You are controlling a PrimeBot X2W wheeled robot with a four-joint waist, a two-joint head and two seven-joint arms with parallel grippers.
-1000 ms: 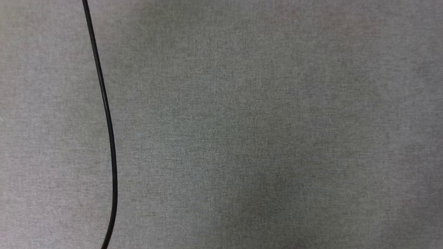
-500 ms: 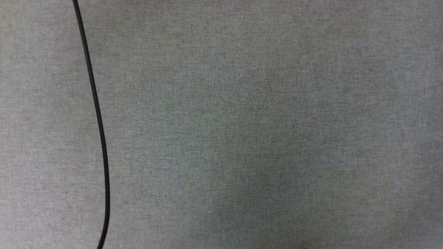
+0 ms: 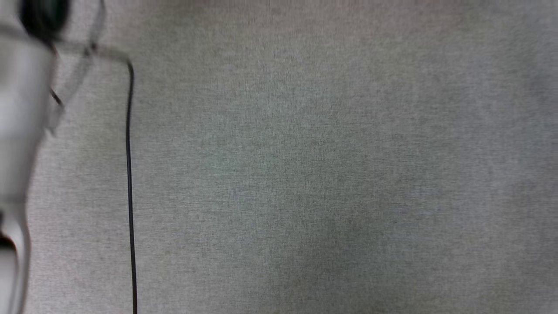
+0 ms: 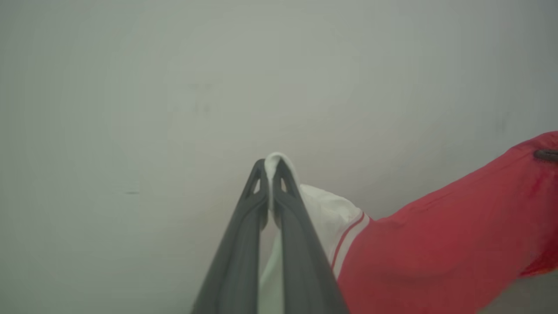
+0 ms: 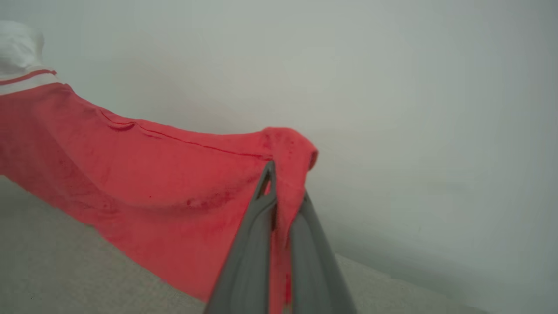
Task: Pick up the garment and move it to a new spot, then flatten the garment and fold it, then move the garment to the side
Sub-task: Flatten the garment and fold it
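Broadly, a grey woven surface (image 3: pixel 305 174) spreads across the head view. Next in size, the garment (image 5: pixel 144 183) hangs stretched between both grippers, and I cannot tell whether its sagging red body touches the cloth below. A pale, blurred forearm (image 3: pixel 19 113) stands at the head view's left edge. The left gripper (image 4: pixel 270 168) has its fingers pressed together on the white sleeve. A small fold pokes out past the fingertips, and striped trim and red cloth trail to their right. The right gripper (image 5: pixel 283 183) is clamped on a red edge that bunches over its fingertips, the rest running off to their left. A thin black cable (image 3: pixel 129 196) runs down beside the forearm.
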